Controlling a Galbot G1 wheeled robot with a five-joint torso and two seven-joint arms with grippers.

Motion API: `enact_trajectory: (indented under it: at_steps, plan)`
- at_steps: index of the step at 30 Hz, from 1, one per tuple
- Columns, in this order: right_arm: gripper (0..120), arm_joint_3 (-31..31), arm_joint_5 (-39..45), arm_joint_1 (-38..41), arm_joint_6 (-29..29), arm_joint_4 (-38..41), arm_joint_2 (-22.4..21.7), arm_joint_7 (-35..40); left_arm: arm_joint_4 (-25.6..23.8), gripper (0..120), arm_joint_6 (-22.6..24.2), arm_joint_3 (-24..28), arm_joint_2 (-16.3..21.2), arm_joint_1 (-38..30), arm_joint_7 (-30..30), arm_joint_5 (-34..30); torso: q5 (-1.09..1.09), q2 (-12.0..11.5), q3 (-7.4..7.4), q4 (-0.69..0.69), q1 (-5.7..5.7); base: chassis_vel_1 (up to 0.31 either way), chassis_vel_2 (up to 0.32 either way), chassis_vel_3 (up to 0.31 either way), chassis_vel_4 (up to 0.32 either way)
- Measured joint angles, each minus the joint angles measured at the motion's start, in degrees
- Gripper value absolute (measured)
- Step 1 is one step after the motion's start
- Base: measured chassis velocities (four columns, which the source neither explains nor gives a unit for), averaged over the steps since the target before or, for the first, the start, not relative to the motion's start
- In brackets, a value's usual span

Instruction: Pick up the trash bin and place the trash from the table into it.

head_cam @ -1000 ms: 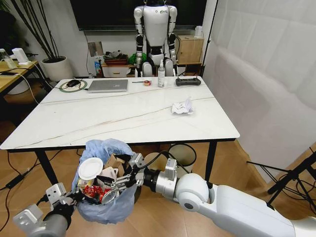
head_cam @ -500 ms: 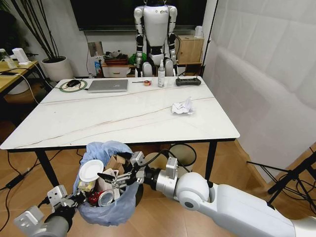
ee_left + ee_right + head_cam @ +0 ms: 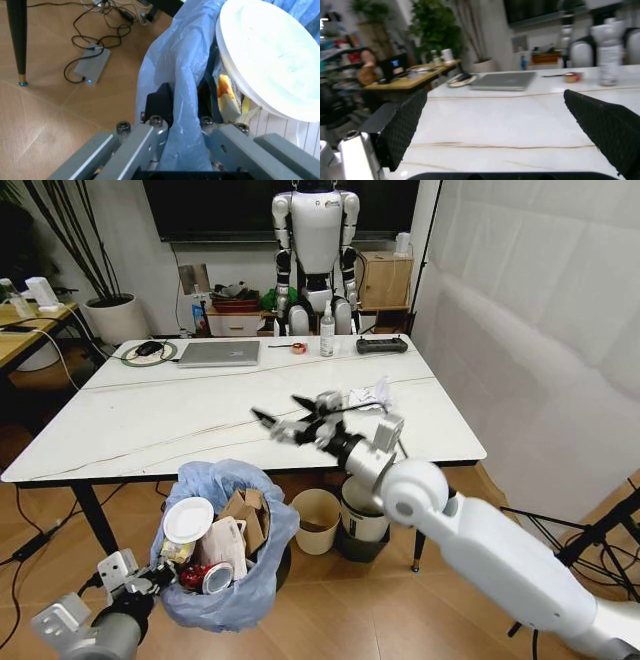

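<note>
My left gripper clamped the trash bin rim; my right gripper hovered wide open, empty, over the table.

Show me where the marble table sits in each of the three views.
Head view: the table spans the middle, its white top edged in black.
Left wrist view: one black leg, likely the table's, stands on the wood floor beyond the trash bin.
Right wrist view: the white top spreads out between the open right gripper's fingers.
Shared landmark: the laptop, in the head and right wrist views.
</note>
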Motion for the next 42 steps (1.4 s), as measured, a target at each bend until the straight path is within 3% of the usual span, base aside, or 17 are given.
enact_trajectory:
  at_steps: [7,9,12,19,28,42]
  plan:
    - [100,5.84,-2.49,2.84,-6.76,-13.10,2.97,-1.64,-0.04,1,0.00,0.17,-0.24,0.17,0.16,0.64,-0.02,0.00,0.00,0.00,0.00,0.000,0.000,0.000,0.000]
    - [100,7.19,-4.81,4.78,-8.39,-20.36,5.53,-3.68,-0.40,1,0.00,0.07,-0.40,0.43,0.23,0.77,-0.01,0.00,0.00,-0.01,0.00,0.000,0.000,0.000,0.000]
    - [100,7.84,-7.48,7.54,-7.95,-29.06,8.54,-7.39,-0.84,1,-0.03,-0.22,-0.51,0.81,0.29,0.91,-0.02,0.00,0.00,0.01,0.00,0.000,0.000,0.000,0.000]
    - [100,7.96,-10.48,12.32,-5.44,-41.33,11.77,-12.45,-1.50,1,-0.15,-0.54,-0.77,1.62,0.49,1.34,-0.02,0.00,0.00,0.01,0.00,0.000,0.000,0.000,0.000]
    - [100,8.52,-15.84,14.78,-3.47,-50.80,12.71,-14.24,-1.78,1,-0.34,-0.54,-1.06,2.05,0.84,1.81,-0.01,0.00,0.00,0.00,0.00,0.000,0.000,0.000,0.000]
    - [100,9.62,-16.49,14.82,-2.84,-55.67,12.48,-16.99,-1.73,1,-0.53,-0.37,-1.31,2.06,1.05,2.18,-0.01,0.00,-0.01,0.00,0.00,0.000,0.000,0.000,0.000]
